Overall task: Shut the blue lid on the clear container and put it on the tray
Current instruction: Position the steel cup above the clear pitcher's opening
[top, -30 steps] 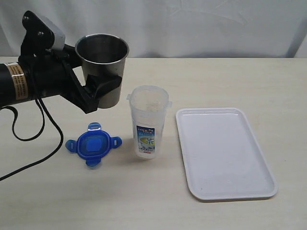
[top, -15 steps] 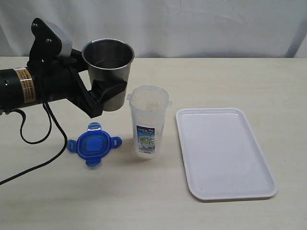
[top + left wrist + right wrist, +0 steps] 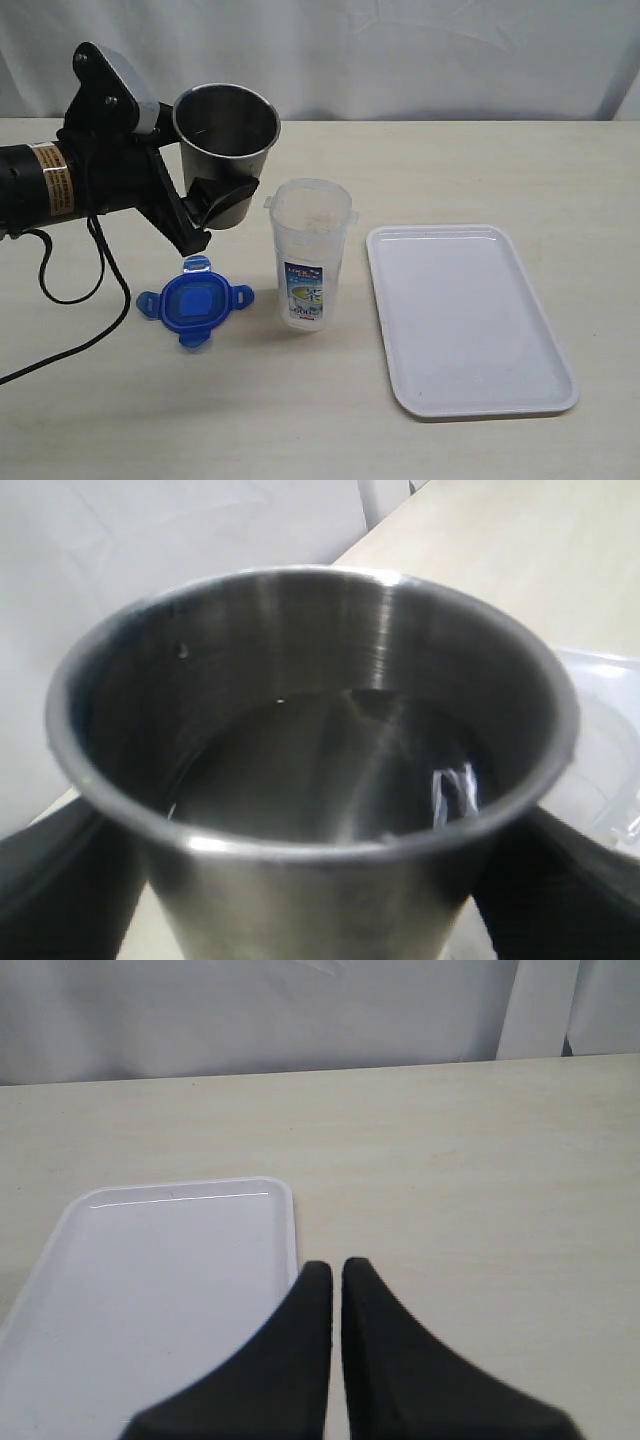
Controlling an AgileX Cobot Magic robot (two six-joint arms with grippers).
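Exterior view, items on a pale table [image 3: 480, 170] before a white cloth backdrop:

1. Container [image 3: 310, 255]: upright near the table's middle, open at the top, printed label facing the camera. Nothing touches it.
2. Lid [image 3: 195, 302]: flat on the table at the container's 8 o'clock, just beside it, flaps spread outward.
3. Tray [image 3: 470, 320]: bare, at the container's 3 o'clock, with a narrow gap between them.
4. Steel cup [image 3: 225, 150]: off the table at the container's 10 o'clock, its rim higher than the container's mouth, tilted slightly. It hangs over the ground behind the lid.
5. Left gripper [image 3: 222, 197]: black fingers clamped round the cup's lower wall. The left wrist view shows the cup's dark interior, with a finger [image 3: 50, 880] on either side.
6. Cable [image 3: 70, 295]: black loop trailing from the left arm, at the lid's 9 o'clock.
7. Right gripper [image 3: 335, 1285]: empty, fingers pressed together, out of the exterior view's frame.
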